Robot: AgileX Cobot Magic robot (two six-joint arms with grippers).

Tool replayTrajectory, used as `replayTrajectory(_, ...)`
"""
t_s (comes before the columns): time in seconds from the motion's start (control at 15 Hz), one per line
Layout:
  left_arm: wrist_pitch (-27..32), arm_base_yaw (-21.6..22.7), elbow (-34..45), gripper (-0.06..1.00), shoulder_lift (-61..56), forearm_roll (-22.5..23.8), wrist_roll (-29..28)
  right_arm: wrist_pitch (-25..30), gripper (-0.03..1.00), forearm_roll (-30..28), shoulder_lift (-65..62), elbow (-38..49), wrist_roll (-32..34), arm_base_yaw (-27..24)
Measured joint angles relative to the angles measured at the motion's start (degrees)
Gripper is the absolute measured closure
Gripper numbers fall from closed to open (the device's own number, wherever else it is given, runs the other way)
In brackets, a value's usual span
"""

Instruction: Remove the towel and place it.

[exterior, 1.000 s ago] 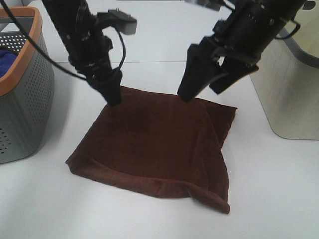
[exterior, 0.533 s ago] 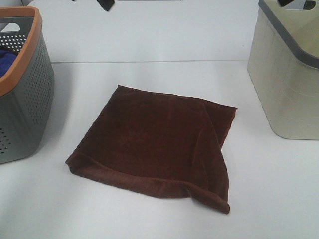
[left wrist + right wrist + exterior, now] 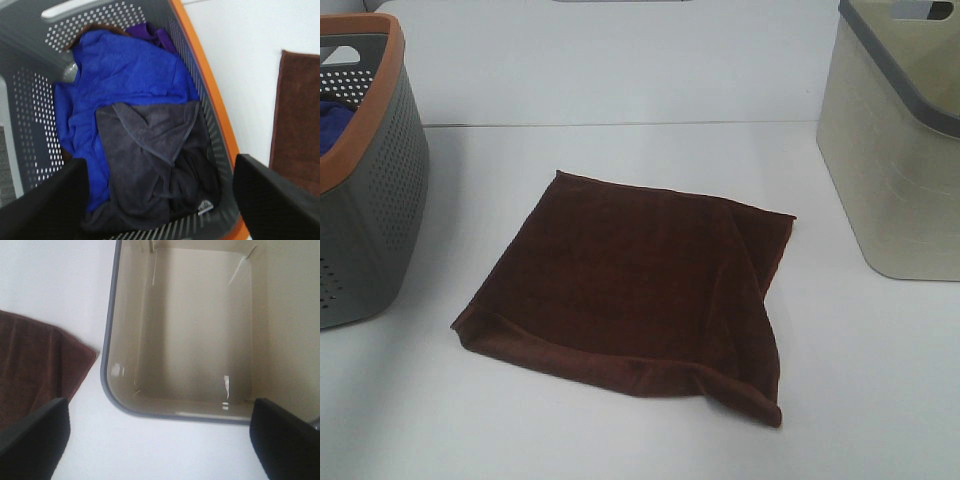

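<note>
1. Both arms have gone from the high view since a second ago; the towel has not shifted.
2. It lies spread on the white counter, between the grey basket and the beige bin.
3. Left end effector hangs over the basket's blue cloth, fingers wide apart, holding nothing.
4. Right end effector hangs over the bin, also wide and empty.

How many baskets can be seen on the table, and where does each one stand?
2. A grey basket with an orange rim stands at the left of the brown towel; a beige basket stands at the right. Others may lie out of view.
</note>
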Motion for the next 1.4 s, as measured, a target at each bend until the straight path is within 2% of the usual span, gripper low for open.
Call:
replayTrajectory(0.33, -8.2, 0.1, 29.2, 0.19, -26.6, 0.2, -1.9, 0.1, 0.02, -1.9, -26.5, 22.3, 0.2, 0.0)
replayTrajectory(0.67, -20.2, 0.1, 49.6, 0.19, -50.4, 2.7, -1.9, -0.2, 0.02, -6.1, -53.5, 42.9, 0.2, 0.0)
replayTrajectory(0.93, -21.5, 0.1, 60.7, 0.19, -64.1, 3.0, -1.7, -0.2, 0.02, -6.6, -66.2, 50.1, -1.8, 0.0)
replayTrajectory(1.0, -21.4, 0.1, 64.5, 0.19, -70.6, 3.0, -1.5, -0.2, 0.02, -5.7, -70.9, 52.3, -3.1, 0.0)
replayTrajectory(1.07, -21.4, 0.1, 64.5, 0.19, -70.6, 3.0, -1.5, -0.2, 0.02, -5.7, -70.9, 52.3, -3.1, 0.0)
replayTrajectory(1.2, -21.3, 0.1, 69.5, 0.19, -81.6, 2.7, -2.0, -0.2, 0.02, -2.8, -79.9, 55.2, -4.2, 0.0)
replayTrajectory(1.4, -21.4, 0.1, 71.0, 0.19, -88.8, 1.5, -2.2, -0.2, 0.02, -1.0, -81.6, 57.2, -4.6, 0.0)
